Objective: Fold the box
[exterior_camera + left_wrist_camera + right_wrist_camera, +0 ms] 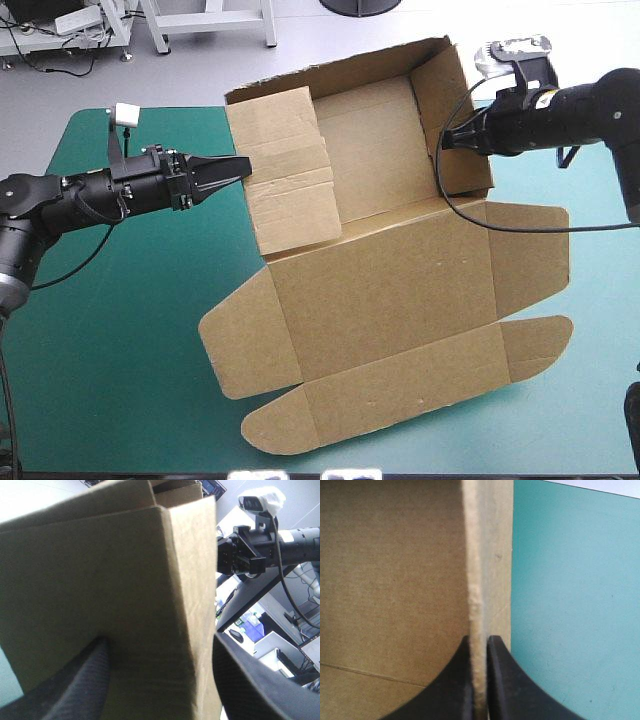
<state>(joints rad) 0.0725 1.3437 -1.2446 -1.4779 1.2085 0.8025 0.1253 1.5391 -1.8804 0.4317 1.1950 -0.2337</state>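
Across the teal-green cover [120,330], the box [390,290] stretches far-to-near, lid nearest.

Table with teal-green cover [100,380]; beyond its far edge, grey floor [200,75], white frame legs [210,20], loose cables [40,50].

Table [110,350] under a teal-green cover [90,250]: one item lies on it, a brown box [390,250], set askew and occupying the centre through to 1 o'clock. Its tray end, with walls [450,90] raised, sits at 12 to 1 o'clock at the far edge, where any overhang cannot be determined. The lid [400,300] and its rounded flaps [250,340] slope down from the centre toward 6 o'clock, stopping short of the near edge. Bare cover shows from 7 to 10 o'clock and in a narrower band at 3 to 4 o'clock.
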